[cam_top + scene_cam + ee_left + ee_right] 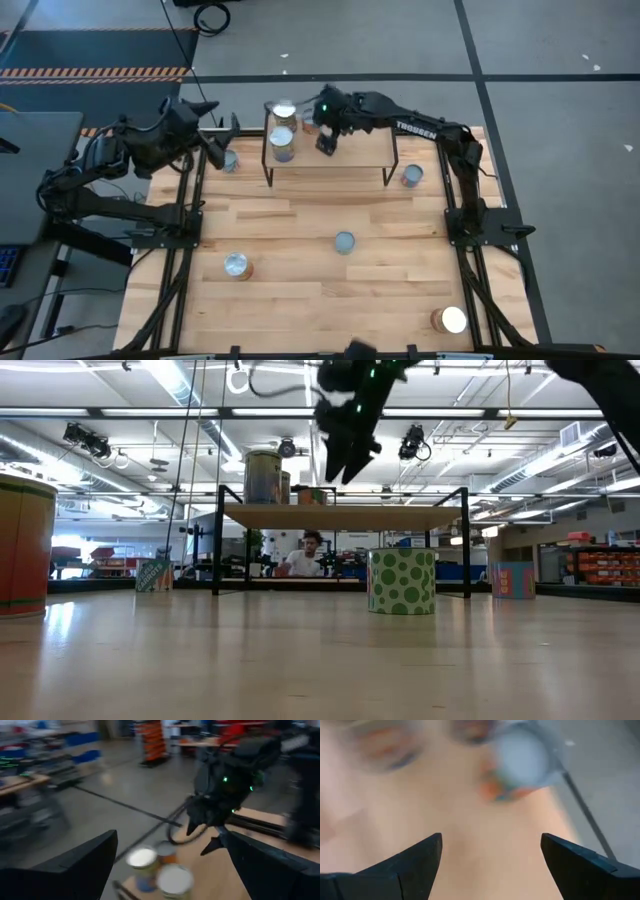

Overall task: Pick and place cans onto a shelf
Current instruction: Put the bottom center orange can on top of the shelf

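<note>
Wooden shelf (pixel 340 160) — three cans (pixel 283 144) beside empty right claw (pixel 326 143).

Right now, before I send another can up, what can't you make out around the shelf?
- High view: the right gripper covers part of the shelf; a third can shows only partly.
- Right wrist view: motion blur smears all three cans.
- Low view: the shelf edge hides the can bases.
</note>
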You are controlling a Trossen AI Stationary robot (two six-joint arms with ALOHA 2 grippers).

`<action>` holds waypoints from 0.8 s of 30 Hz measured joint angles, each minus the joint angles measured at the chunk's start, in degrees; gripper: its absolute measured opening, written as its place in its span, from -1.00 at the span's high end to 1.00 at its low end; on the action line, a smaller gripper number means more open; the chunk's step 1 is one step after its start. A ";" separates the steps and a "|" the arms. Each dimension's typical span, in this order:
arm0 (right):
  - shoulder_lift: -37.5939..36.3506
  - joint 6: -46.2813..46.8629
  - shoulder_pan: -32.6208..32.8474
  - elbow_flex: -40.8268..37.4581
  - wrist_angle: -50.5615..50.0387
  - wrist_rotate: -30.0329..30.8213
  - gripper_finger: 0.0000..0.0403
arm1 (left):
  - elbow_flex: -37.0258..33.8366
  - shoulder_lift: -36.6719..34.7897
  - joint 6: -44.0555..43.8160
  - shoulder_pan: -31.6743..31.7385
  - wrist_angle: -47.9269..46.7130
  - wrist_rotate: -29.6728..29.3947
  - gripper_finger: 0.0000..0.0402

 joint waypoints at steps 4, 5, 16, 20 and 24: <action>-3.36 3.62 7.56 0.00 -7.70 -0.36 -0.72 | -0.01 -0.06 0.40 -1.09 -1.09 6.61 -0.89; -4.28 4.60 9.82 0.00 -9.15 -0.32 -0.72 | -0.01 -0.06 0.41 -1.51 -1.06 9.20 -0.89; -4.60 7.09 32.75 -0.42 -23.16 -11.30 -0.72 | -0.02 0.61 -11.78 -13.80 -5.99 16.38 -0.89; -1.10 6.37 36.06 -3.55 -19.88 -11.32 -0.77 | -0.02 2.23 -21.86 -19.39 -14.66 14.10 -0.89; 2.97 3.94 36.80 -6.97 -18.69 -12.28 -0.89 | -0.02 4.57 -31.22 -25.20 -23.21 12.47 -0.89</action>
